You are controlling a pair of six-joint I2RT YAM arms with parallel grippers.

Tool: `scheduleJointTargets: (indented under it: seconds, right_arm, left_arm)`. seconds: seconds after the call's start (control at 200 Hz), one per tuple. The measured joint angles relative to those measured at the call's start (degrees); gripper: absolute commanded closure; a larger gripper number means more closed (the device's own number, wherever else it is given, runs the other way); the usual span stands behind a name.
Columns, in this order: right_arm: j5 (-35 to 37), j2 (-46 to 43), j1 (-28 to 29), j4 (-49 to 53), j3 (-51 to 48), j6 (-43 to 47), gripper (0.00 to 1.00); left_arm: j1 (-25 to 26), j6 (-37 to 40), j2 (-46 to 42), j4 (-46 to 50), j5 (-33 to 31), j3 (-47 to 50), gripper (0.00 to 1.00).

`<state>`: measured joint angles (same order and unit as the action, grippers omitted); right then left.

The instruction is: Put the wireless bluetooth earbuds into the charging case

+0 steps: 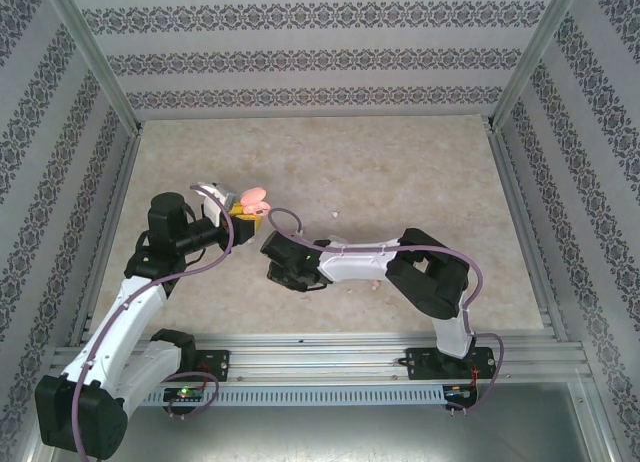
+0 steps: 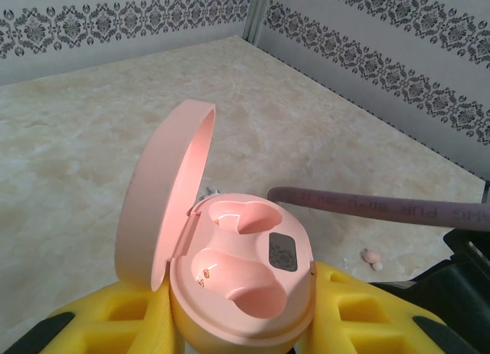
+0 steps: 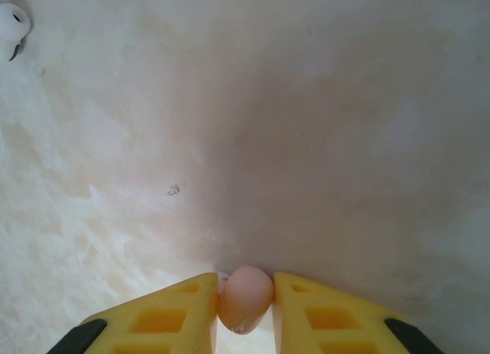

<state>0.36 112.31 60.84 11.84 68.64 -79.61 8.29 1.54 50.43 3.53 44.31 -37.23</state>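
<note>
The pink charging case is held up off the table with its lid swung open, and my left gripper is shut on its base between yellow fingers. Both wells are empty. From above, the case sits at the left gripper. My right gripper is low over the table, part open around a pale pink earbud. A whitish earbud lies further off. Another pink earbud with a whitish one beside it lies on the table beyond the case.
The right arm's purple cable crosses just behind the case. The right arm's wrist sits close to the right of the left gripper. Patterned walls and metal frame rails enclose the beige tabletop.
</note>
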Motion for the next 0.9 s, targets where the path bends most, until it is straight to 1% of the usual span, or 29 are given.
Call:
scheduleJointTargets:
  seconds: [0.19, 0.375, 0.475, 0.649, 0.804, 0.899]
  right_arm:
    - [-0.4, 0.1, -0.9, 1.7, 1.2, 4.0, 0.82]
    - [-1.5, -0.1, -3.1, 3.0, 1.3, 9.3, 0.82]
    - [-1.2, -2.3, -4.2, 5.2, 0.6, 12.1, 0.82]
    - [1.1, -11.5, -5.0, 10.3, -1.9, 16.5, 0.82]
    - [3.6, -22.9, -5.0, 14.4, -4.8, 18.6, 0.83]
    - [5.3, -30.4, -5.0, 16.3, -7.7, 18.4, 0.84]
  left_arm:
    - [0.3, 0.0, 0.0, 0.0, 0.4, 0.1, 0.85]
    - [0.3, 0.0, -0.2, -0.1, 2.3, 1.3, 0.85]
    - [0.5, -0.1, -0.1, -0.7, 3.8, 2.1, 0.85]
    - [1.4, -1.5, 0.2, -6.3, 8.0, 3.6, 0.85]
    - [2.6, -3.3, 1.6, -11.7, 10.4, 4.9, 0.85]
    - [4.3, -3.5, 2.2, -14.8, 11.0, 5.4, 0.85]
